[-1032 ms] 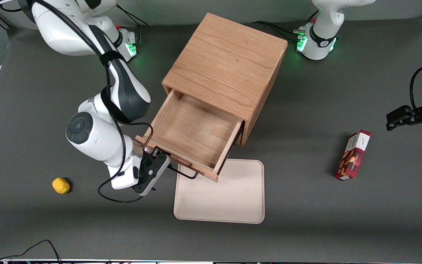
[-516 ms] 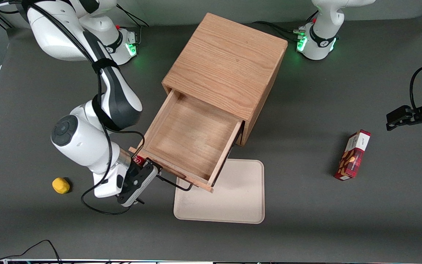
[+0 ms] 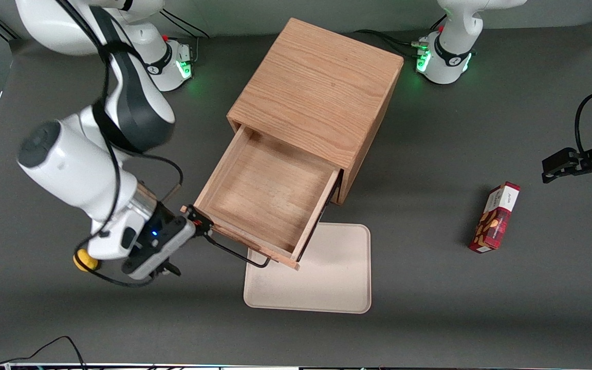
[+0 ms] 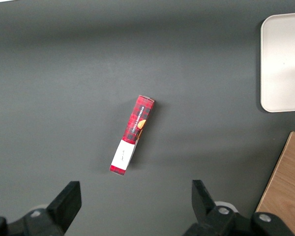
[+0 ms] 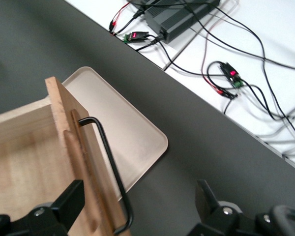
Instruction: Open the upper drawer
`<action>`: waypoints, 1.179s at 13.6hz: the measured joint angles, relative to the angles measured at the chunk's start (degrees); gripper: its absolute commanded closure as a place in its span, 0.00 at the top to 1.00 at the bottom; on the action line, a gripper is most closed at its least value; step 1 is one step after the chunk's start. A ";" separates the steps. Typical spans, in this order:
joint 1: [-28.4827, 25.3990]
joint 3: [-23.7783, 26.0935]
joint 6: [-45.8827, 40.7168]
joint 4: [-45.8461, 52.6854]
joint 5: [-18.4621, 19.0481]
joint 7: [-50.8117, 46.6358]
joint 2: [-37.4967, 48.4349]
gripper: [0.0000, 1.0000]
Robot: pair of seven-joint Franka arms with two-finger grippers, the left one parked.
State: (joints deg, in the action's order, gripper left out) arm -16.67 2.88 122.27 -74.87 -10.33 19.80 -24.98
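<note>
Upper drawer (image 3: pixel 267 198) stands pulled well out of the oak cabinet (image 3: pixel 316 95), light-wood box bare inside as far as I can see. Its front overhangs the edge of a beige tray (image 3: pixel 309 277) lying flat on the dark counter (image 3: pixel 429 308), nearer the front camera than the cabinet.

The black bar handle (image 3: pixel 237 252) runs along the drawer front. My wrist camera shows that handle (image 5: pixel 110 172) free, with nothing clamped on it, the drawer's (image 5: pixel 34 162) front corner and the tray (image 5: pixel 123 132) just past it.

Pincer (image 3: pixel 201 227) sits at the drawer-front corner toward the working arm's end, just beside the handle's end. From the wrist I read the two fingers (image 5: pixel 64 204) spread wide with the drawer front and handle between them; it grips nothing.

A yellow lump (image 3: pixel 84 261) on the counter is partly hidden under the working arm's wrist. A red snack box (image 3: pixel 495 217) lies flat toward the parked arm's end, well apart from the cabinet; it also shows in the parked wrist view (image 4: pixel 132 134).
</note>
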 measured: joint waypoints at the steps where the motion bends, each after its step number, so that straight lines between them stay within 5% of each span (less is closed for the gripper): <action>1: 1.00 -0.06 -0.50 -3.45 0.06 -2.82 3.68 1.00; 5: 7.59 -0.28 -1.12 -18.08 3.56 -7.00 16.38 1.00; 10: 11.14 -1.17 -1.95 -30.39 6.35 -25.08 25.52 1.00; 16: 11.31 -10.09 -12.21 -34.36 6.79 -26.96 30.57 1.00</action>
State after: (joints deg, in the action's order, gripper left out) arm -5.36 -7.21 110.06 -109.23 -3.54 -7.16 5.59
